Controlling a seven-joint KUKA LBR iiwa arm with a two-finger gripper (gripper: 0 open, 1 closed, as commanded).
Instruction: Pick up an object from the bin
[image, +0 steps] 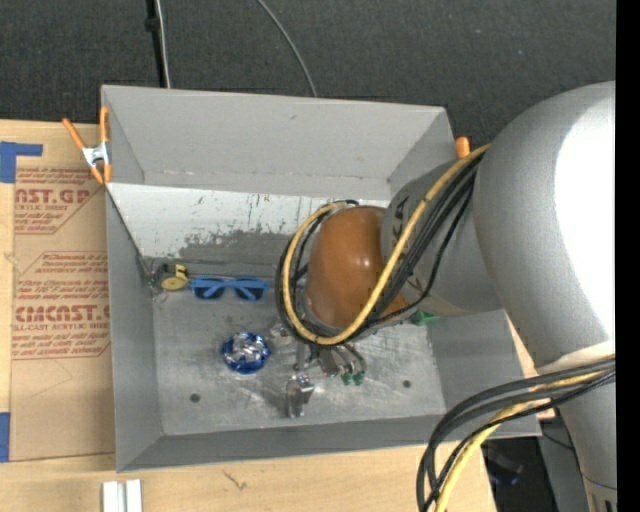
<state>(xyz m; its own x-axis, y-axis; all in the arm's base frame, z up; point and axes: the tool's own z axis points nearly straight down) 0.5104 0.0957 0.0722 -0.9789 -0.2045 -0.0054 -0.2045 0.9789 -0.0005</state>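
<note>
My gripper (298, 392) hangs below the orange wrist cover, low over the bin floor near the front middle. A small blue and white crumpled ball (245, 352) lies just to its left, apart from it. A small green thing (352, 377) sits close to its right, partly under the wrist. Blue sunglasses (231, 289) lie further back left, along the foot of the rear wall. I see nothing between the gripper's tips.
A small yellow thing (176, 283) lies at the far left end of the sunglasses. Another green piece (425, 319) peeks out on the right beside the arm. The arm and its cables cover the bin's right half.
</note>
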